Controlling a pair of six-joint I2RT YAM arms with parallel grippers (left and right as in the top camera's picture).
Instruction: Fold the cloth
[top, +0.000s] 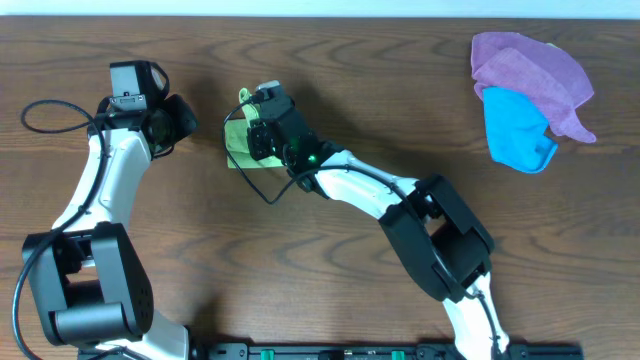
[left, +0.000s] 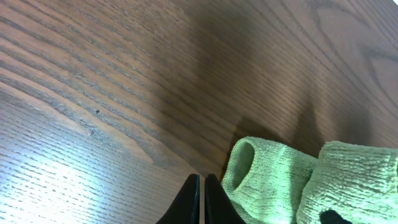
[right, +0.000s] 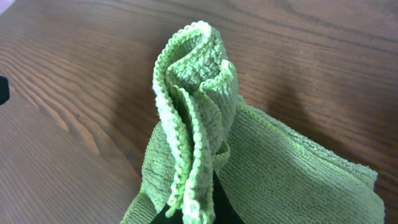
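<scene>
Dark woodgrain table (top: 330, 80) under bunched cloth (top: 237, 147)

Writing, labels, brand names: none that I can read in any of the three views.
Numbers, signs: none that I can read either.
</scene>
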